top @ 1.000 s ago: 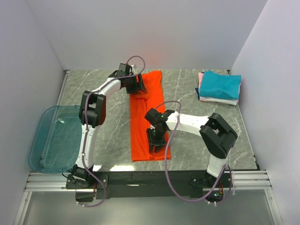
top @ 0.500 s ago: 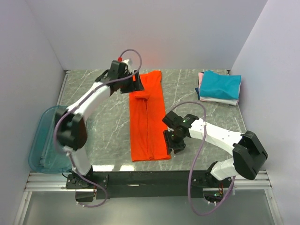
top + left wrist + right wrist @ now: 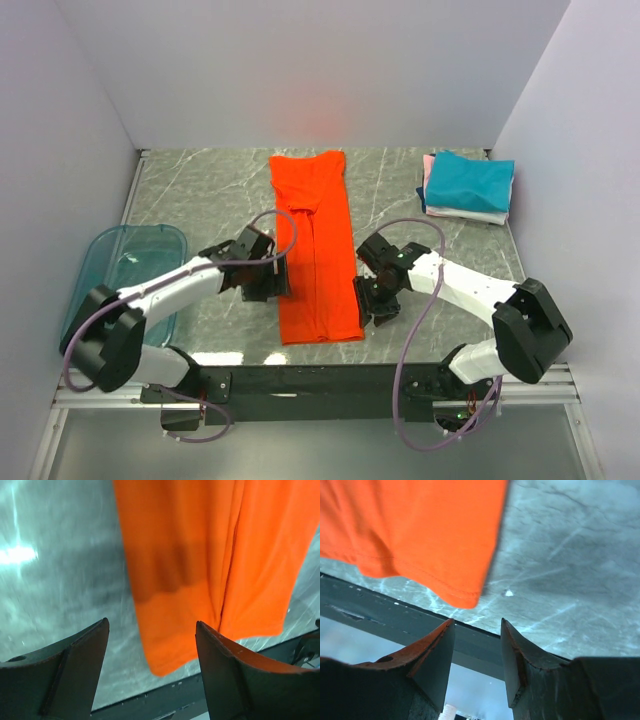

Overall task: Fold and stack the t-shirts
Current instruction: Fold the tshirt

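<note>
The bright orange-red cloth t-shirt (image 3: 315,250) lay as a narrow strip along the grey marble table (image 3: 200,195). The left hand (image 3: 272,283) and right hand (image 3: 370,306) flanked its near end, both spread apart, empty. Next, I reckoned, each must pinch a near corner and fold it away.

I see the table (image 3: 210,190) as a grey-green top with a marble pattern and pale veins. In its middle lies the orange-red t-shirt (image 3: 315,250), flat, folded into one long narrow strip that runs from the far edge almost to the near edge. In the far right corner sits the stack of folded t-shirts (image 3: 468,187), with teal on top and pink and white below. The translucent blue-green bin (image 3: 125,270) rests at the left side, partly over the table's edge.
</note>
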Robot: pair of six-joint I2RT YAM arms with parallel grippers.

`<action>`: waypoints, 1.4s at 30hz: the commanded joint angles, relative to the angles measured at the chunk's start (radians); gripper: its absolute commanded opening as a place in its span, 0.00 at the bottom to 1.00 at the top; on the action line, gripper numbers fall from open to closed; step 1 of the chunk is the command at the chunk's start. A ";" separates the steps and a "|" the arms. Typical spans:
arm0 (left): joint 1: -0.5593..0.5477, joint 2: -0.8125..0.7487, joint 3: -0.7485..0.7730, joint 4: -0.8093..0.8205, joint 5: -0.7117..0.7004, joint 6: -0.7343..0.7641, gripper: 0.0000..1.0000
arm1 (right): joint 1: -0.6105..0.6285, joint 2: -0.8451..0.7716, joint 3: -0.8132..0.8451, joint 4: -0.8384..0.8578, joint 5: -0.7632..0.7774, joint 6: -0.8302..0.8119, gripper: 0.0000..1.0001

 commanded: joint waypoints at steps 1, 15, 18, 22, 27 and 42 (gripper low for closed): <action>-0.037 -0.116 -0.055 0.033 -0.017 -0.083 0.75 | -0.004 0.016 0.004 0.047 -0.050 -0.034 0.49; -0.137 -0.168 -0.193 0.080 0.009 -0.192 0.75 | -0.004 0.104 -0.034 0.112 -0.103 -0.039 0.49; -0.152 -0.154 -0.193 0.075 0.008 -0.201 0.74 | -0.001 0.122 -0.037 0.122 -0.110 -0.042 0.48; -0.164 -0.116 -0.190 0.033 -0.005 -0.218 0.73 | -0.003 0.147 -0.052 0.138 -0.133 -0.045 0.46; -0.186 -0.116 -0.195 0.036 -0.005 -0.235 0.72 | -0.003 0.179 -0.068 0.159 -0.150 -0.048 0.33; -0.220 -0.122 -0.242 0.009 0.028 -0.292 0.47 | -0.003 0.181 -0.071 0.158 -0.149 -0.048 0.17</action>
